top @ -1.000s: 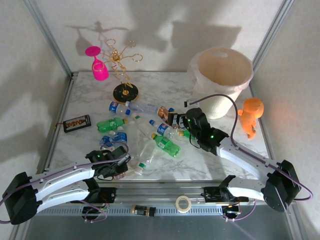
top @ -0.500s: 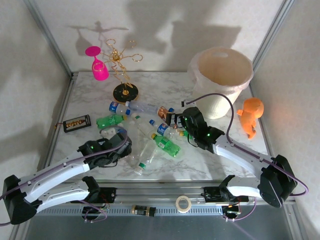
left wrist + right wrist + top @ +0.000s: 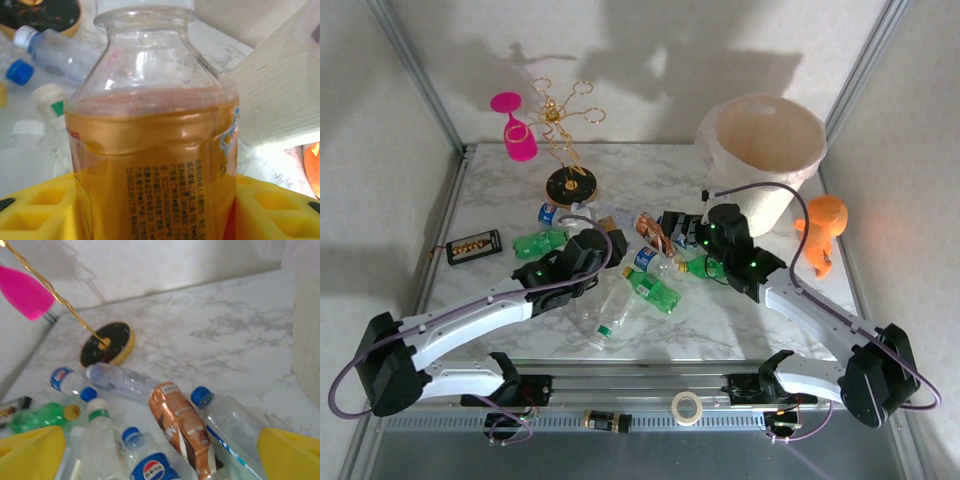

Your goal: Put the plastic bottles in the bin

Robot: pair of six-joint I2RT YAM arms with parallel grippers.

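I'm looking at a white marble table (image 3: 500, 200) boxed in by pale textured walls (image 3: 720, 40). The bin (image 3: 790, 178) stands at the back right corner, and loose bottles (image 3: 650, 285) lie scattered across the middle. My left gripper (image 3: 600, 243) is clamped on a gold-label bottle (image 3: 155, 150), upright between the yellow fingers (image 3: 30, 210), above the pile's left side and well apart from the bin. My right gripper (image 3: 682, 230) hangs spread wide over a brown bottle (image 3: 180, 420), near the bin's front.
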